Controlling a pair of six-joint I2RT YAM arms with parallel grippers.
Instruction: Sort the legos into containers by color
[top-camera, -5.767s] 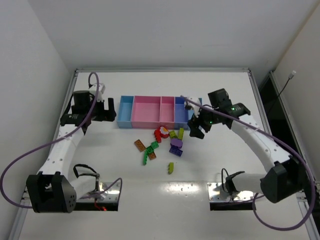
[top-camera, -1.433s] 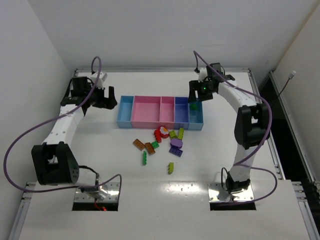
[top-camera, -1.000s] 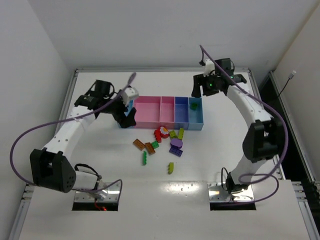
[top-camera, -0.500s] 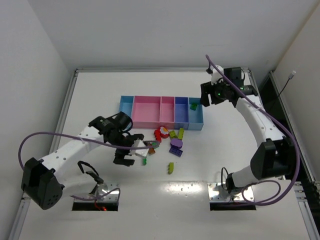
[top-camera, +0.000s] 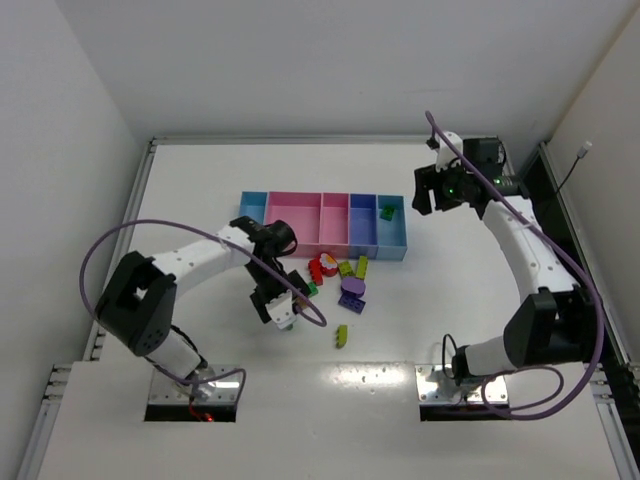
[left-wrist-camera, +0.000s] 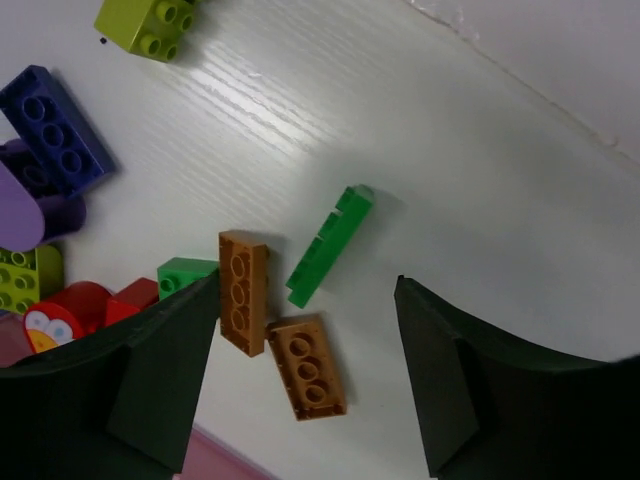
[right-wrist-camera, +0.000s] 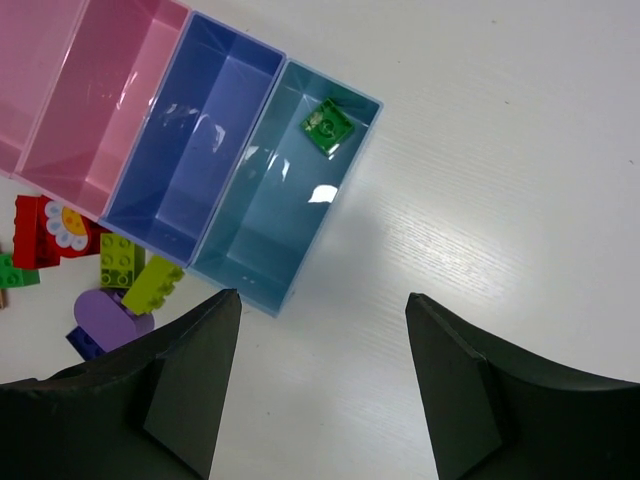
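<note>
The containers (top-camera: 322, 238) stand in a row at mid-table. One green lego (top-camera: 387, 212) lies in the right end light blue bin (right-wrist-camera: 265, 225), also seen in the right wrist view (right-wrist-camera: 327, 126). The other legos (top-camera: 340, 278) lie loose in front of the row. My left gripper (top-camera: 283, 305) is open and empty, low over two orange bricks (left-wrist-camera: 243, 290) (left-wrist-camera: 308, 365) and a long green brick (left-wrist-camera: 330, 245). My right gripper (top-camera: 428, 192) is open and empty, above bare table just right of the bins (right-wrist-camera: 322, 296).
A red piece (left-wrist-camera: 100, 305), a small green brick (left-wrist-camera: 185, 275), a blue-violet brick (left-wrist-camera: 55, 130) and a yellow-green brick (left-wrist-camera: 150, 25) lie near the left gripper. A lone yellow-green brick (top-camera: 341, 335) lies nearer the arm bases. The blue-violet bin (right-wrist-camera: 195, 150) holds nothing.
My left arm swung from the back left corner down to the loose pile and now hovers over the orange bricks. My right arm drew back to the right of the bins.
</note>
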